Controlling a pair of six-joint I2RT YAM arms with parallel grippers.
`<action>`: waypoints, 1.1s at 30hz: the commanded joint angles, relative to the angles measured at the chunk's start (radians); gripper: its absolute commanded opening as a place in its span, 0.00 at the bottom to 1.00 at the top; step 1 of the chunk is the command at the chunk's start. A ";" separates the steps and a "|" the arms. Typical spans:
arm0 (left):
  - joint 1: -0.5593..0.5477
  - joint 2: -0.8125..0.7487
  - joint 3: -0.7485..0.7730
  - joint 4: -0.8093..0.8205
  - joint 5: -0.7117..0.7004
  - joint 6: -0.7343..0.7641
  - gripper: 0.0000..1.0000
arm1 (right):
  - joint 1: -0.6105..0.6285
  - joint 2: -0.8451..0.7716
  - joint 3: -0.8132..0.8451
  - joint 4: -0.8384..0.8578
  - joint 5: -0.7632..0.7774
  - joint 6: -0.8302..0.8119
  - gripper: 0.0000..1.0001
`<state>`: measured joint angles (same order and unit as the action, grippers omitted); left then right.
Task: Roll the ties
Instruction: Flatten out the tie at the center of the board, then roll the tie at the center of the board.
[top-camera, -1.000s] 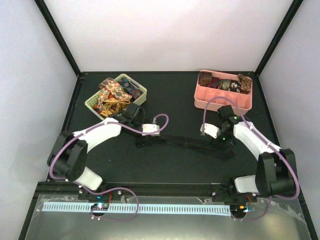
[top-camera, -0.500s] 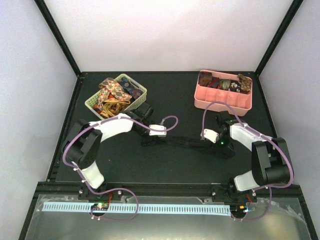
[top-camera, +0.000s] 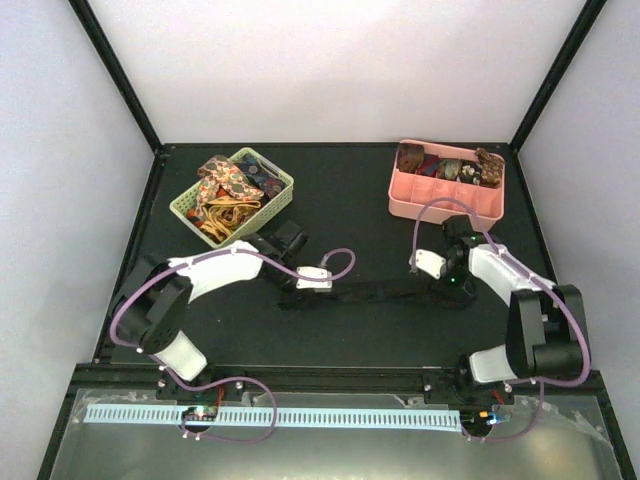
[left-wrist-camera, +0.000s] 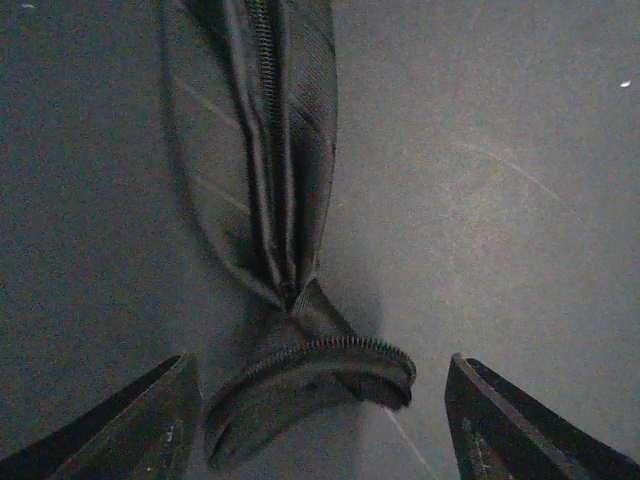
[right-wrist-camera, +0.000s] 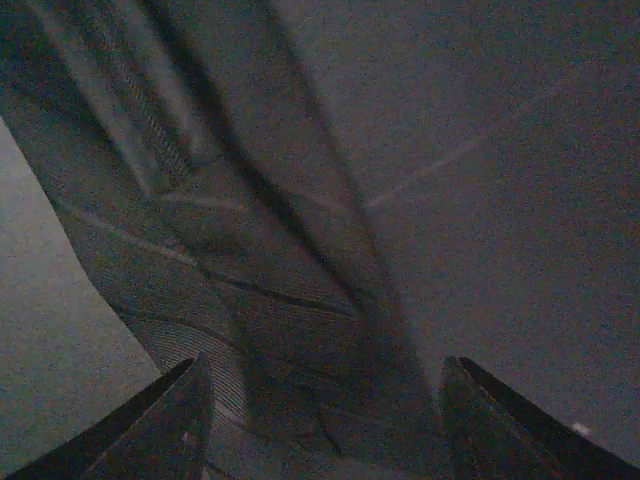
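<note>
Left tool (left-wrist-camera: 320, 368) straddles black tie (left-wrist-camera: 268, 180) end.

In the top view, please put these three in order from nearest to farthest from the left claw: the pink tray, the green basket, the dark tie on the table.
1. Dark tie: its end lies between the fingers of the left claw.
2. Green basket: behind the claw, back left.
3. Pink tray: back right, farthest.

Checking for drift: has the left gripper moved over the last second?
Yes. The left gripper has drawn farther from the green basket, downward in the top view.
</note>
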<state>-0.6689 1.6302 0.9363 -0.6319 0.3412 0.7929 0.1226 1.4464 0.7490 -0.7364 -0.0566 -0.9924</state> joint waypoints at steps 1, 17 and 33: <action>0.037 -0.113 -0.019 0.031 0.031 -0.055 0.74 | -0.007 -0.129 0.109 -0.052 -0.075 0.045 0.68; 0.117 -0.293 -0.111 0.151 0.073 -0.093 0.99 | -0.004 -0.357 0.298 0.094 -0.553 0.500 1.00; 0.127 -0.192 -0.145 0.183 0.083 -0.054 0.98 | 0.147 -0.174 0.093 0.284 -0.850 0.868 0.92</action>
<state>-0.5488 1.4277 0.8024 -0.4767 0.4049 0.7216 0.2108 1.2583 0.8776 -0.5938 -0.8486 -0.2512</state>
